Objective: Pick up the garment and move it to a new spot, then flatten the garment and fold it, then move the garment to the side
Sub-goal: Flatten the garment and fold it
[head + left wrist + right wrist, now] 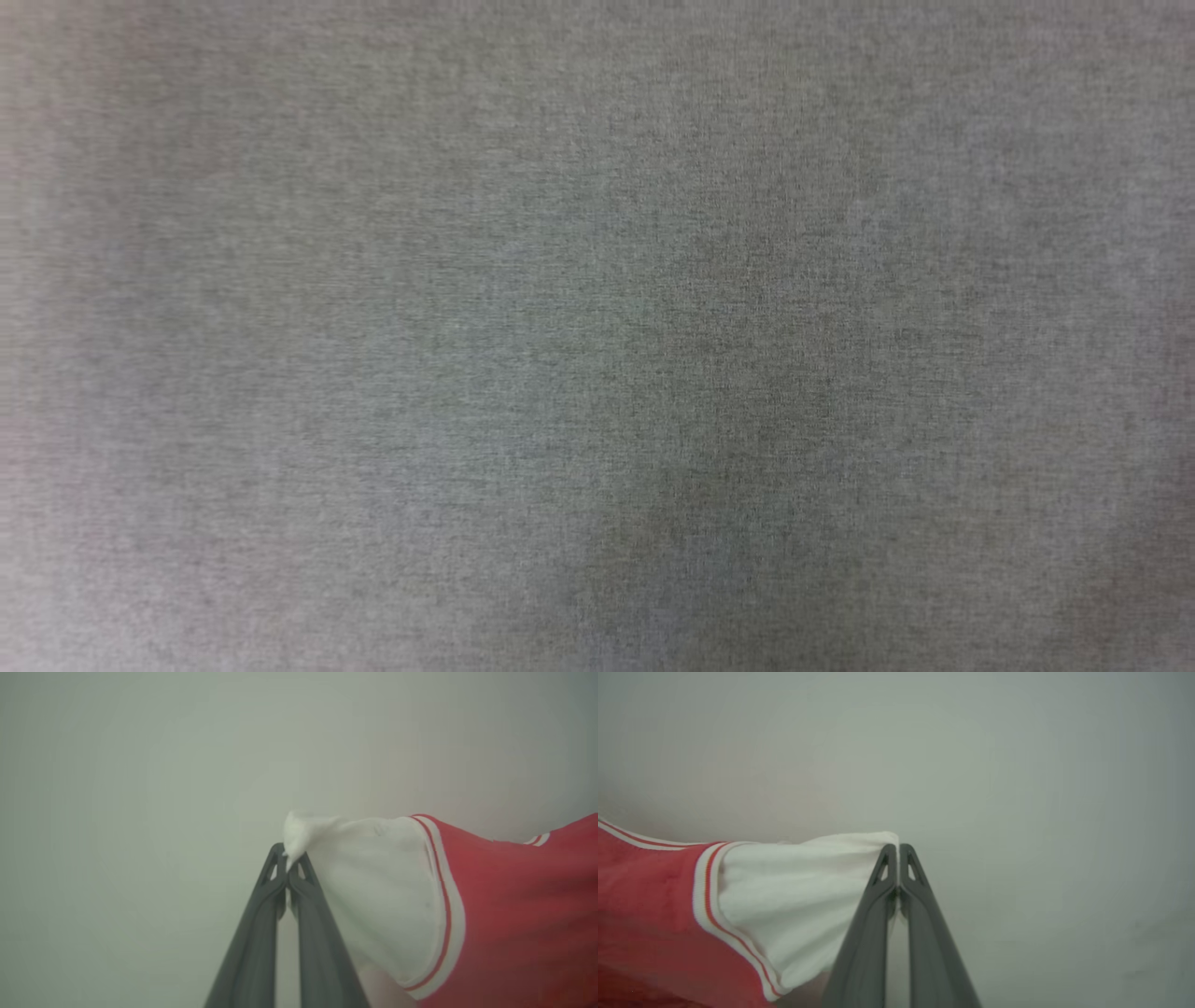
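The left gripper (pixel 286 858) is clamped shut on the tip of one white sleeve (pixel 373 882) of the garment (pixel 514 905), and the right gripper (pixel 899 851) is pinched closed on the tip of the other sleeve (pixel 798 891), the red body trailing away from each against a plain pale grey background (pixel 1017 765).

From bottom centre the right tool (pixel 899 851) pinches the garment (pixel 649 905) by its white sleeve edge, fingers pressed together; fabric stretches toward the lower left, red beyond a striped seam.
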